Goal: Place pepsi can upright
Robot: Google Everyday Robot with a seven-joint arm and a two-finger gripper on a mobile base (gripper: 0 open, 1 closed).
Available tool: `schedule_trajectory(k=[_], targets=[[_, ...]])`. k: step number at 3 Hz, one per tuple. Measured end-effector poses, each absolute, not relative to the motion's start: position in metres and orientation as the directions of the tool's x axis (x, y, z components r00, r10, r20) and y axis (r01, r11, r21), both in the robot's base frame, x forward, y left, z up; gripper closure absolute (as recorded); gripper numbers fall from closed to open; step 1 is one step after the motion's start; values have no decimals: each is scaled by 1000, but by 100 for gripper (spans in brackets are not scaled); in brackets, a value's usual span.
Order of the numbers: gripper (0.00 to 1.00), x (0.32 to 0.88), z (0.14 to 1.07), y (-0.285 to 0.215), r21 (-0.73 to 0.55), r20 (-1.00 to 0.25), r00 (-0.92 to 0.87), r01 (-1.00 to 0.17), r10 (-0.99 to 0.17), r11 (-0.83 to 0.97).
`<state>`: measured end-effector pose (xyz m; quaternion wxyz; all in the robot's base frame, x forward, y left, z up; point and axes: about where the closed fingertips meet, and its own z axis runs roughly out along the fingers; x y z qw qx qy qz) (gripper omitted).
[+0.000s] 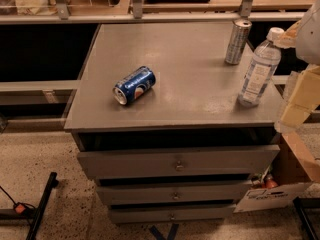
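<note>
pepsi can [134,85] on its side on cabinet top [190,79], gripper [296,101] at right edge near water bottle [258,74], open and empty

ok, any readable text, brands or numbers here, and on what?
Nothing reads as words.
pepsi can: logo only, lettering blurred.
silver can: print too blurred.
bottle label: too small.
box beside the drawers: dark print, unreadable.
gripper, right edge beside the bottle: no text seen.
</note>
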<state>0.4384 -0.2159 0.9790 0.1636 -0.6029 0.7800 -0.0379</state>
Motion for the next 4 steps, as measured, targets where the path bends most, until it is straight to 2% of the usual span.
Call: schedule_trajectory(k=[2, 3, 4], targets=[[0, 441, 985, -206, -288, -210, -172, -930, -962, 229], [0, 461, 1002, -168, -360, -183, -24, -929, -983, 90], [0, 492, 1016, -100, -436, -84, 167, -893, -982, -115]])
